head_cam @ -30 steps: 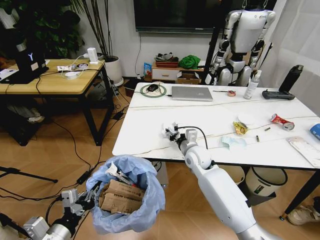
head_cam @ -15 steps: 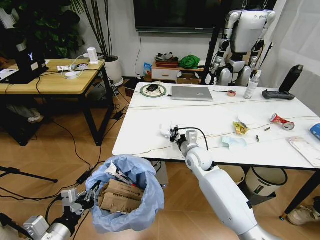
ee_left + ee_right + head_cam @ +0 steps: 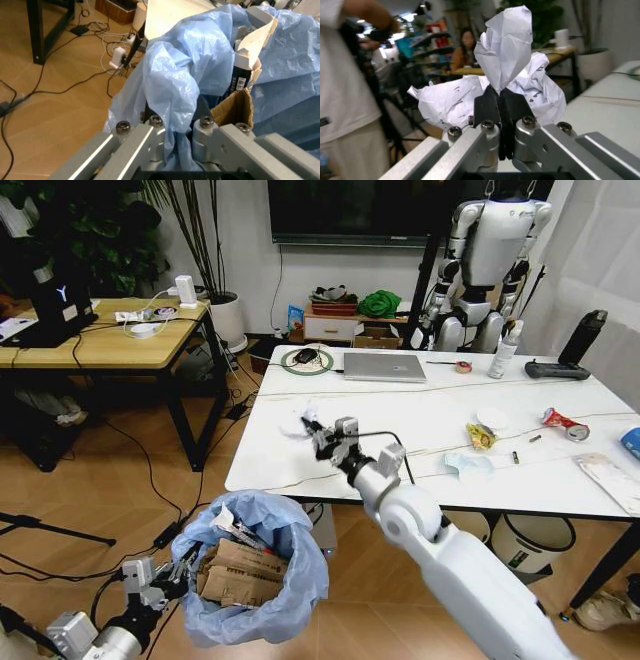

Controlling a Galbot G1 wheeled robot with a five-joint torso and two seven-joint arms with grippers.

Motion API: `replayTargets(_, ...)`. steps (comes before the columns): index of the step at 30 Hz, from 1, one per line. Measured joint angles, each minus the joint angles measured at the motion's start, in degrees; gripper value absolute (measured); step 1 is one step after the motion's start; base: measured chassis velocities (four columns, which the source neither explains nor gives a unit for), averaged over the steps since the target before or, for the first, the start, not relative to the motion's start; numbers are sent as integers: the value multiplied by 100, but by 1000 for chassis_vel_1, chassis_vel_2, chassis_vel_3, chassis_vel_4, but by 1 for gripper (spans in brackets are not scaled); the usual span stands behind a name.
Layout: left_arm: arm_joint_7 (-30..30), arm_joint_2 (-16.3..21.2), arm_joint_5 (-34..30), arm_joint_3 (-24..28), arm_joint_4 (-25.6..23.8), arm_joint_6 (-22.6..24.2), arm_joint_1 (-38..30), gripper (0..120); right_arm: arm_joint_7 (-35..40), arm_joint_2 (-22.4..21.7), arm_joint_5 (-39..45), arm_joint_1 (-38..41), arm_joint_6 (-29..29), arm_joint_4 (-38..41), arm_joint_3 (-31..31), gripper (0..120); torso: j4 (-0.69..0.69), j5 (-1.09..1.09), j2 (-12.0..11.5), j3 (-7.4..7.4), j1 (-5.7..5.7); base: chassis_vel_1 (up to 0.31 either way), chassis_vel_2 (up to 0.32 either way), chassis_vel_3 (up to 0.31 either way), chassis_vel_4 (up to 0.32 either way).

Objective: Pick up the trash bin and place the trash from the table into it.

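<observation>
R gripper (image 3: pixel 318 436) is raised above the near-left part of the table (image 3: pixel 420 405), fingers (image 3: pixel 496 105) clamped tight on a wad of crumpled white paper (image 3: pixel 303 424). In the R wrist view the two black pads meet on a fold of the paper (image 3: pixel 507 63); the rest of the wad bulges to both sides and above the pads. Paper is clear of the tabletop, held over the table's left edge region.

L gripper (image 3: pixel 178 568) is low, at the bin's rim, left of the robot. It grips the rim of the trash bin (image 3: pixel 262 580). In the L wrist view the fingers (image 3: pixel 150 123) are pinched narrow on a bunched fold of the light-blue bag (image 3: pixel 175 86), w/ the bin wall between them. Bin sits near the table's near-left corner, below table height, over the wood floor. Contents: torn brown cardboard (image 3: pixel 240 572) plus a few smaller scraps at the bag's mouth; cardboard edge (image 3: pixel 234 107) also seen just beside the L fingers.

Items on the table:
- yellow wrapper (image 3: pixel 480 436), right of centre
- blue face mask (image 3: pixel 466 464), near front edge, just beside the wrapper
- crushed red can (image 3: pixel 563 422), far right
- white packet (image 3: pixel 610 480), right front corner
- grey laptop (image 3: pixel 384 367), closed, back centre
- spray bottle (image 3: pixel 505 350), back right, upright
</observation>
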Motion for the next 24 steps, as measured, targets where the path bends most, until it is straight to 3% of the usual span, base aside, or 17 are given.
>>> replayTargets(9, -9, -22, -33, -72, -84, 8, 21, 1, -1078, -821, 51, -75, 603, 773, -964, 0, 1, -1, 0, 0, 0, 0, 0, 0, 0)
replayTargets(19, -59, -34, -122, -89, -124, 25, -9, 1, -1355, -1242, -580, -663, 896, 1036, -1115, 0, 1, -1, 0, 0, 0, 0, 0, 0, 0)
replayTargets(24, -77, -20, -147, -90, -144, 38, -17, 1, -1329, -1328, -750, -875, 951, 1138, -951, 21, 0, 0, 0, 0, 0, 0, 0, 0, 0)
